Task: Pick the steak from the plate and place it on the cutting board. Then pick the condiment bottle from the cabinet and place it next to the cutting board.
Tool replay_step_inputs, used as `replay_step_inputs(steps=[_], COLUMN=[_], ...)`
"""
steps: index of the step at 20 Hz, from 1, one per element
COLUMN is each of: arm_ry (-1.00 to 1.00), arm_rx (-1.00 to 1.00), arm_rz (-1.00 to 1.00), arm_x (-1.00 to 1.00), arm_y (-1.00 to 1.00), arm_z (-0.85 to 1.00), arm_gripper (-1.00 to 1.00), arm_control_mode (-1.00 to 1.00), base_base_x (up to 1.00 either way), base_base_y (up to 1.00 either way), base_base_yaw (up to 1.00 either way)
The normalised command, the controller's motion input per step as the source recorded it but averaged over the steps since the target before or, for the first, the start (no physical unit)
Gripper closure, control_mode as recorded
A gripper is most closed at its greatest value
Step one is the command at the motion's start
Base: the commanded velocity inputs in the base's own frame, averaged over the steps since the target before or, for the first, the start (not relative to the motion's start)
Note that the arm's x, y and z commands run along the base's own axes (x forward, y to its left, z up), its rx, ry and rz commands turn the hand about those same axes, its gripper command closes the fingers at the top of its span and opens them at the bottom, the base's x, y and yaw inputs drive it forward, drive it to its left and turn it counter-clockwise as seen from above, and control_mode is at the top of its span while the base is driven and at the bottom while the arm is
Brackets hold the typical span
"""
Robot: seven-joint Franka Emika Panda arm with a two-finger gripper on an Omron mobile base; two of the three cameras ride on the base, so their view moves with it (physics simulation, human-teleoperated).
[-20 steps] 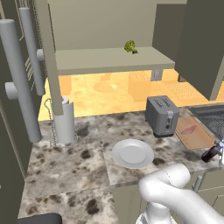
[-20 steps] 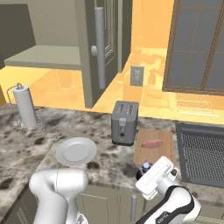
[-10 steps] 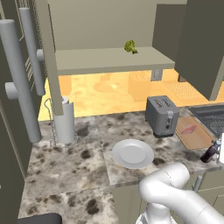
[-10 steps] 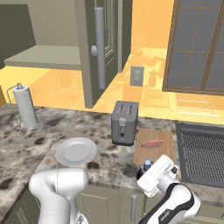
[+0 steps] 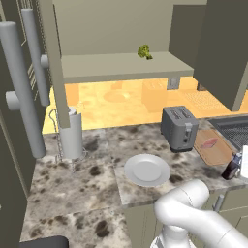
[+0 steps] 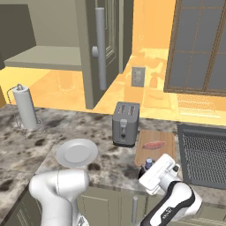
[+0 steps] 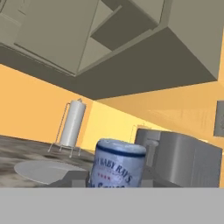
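Bottle (image 6: 148,163) sits on tabletop (image 6: 110,163) by board (image 6: 154,148) w/ steak (image 6: 153,145); pincer (image 6: 155,173) clamped round its body. Prob light, rigid, slick, tips easily.

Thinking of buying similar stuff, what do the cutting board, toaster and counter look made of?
Cutting board: light-brown wood by its colour, matte. Toaster: likely brushed grey metal, dull sheen. Counter: probably polished stone such as granite, mottled grey with dark flecks.

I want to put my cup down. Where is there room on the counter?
Bare counter lies between the paper towel holder and the plate, and in front of both. It is crowded from the toaster on: cutting board with the steak, condiment bottle and gripper at its near edge.
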Motion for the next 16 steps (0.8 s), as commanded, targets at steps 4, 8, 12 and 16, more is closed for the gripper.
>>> replay_step_inputs(steps=[4,8,12,16], arm_ry=[0.00,0.00,0.00,0.00], arm_rx=[0.00,0.00,0.00,0.00], arm_rz=[0.00,0.00,0.00,0.00], arm_x=[0.04,0.00,0.00,0.00], arm_y=[-0.08,-0.05,-0.06,-0.01], arm_z=[-0.33,-0.23,-0.22,-0.23], arm_gripper=[1.00,1.00,1.00,-1.00], arm_control_mode=[-1.00,-1.00,-1.00,-1.00], base_base_x=[0.00,0.00,0.00,0.00], base_base_y=[0.00,0.00,0.00,0.00], base_base_yaw=[0.00,0.00,0.00,0.00])
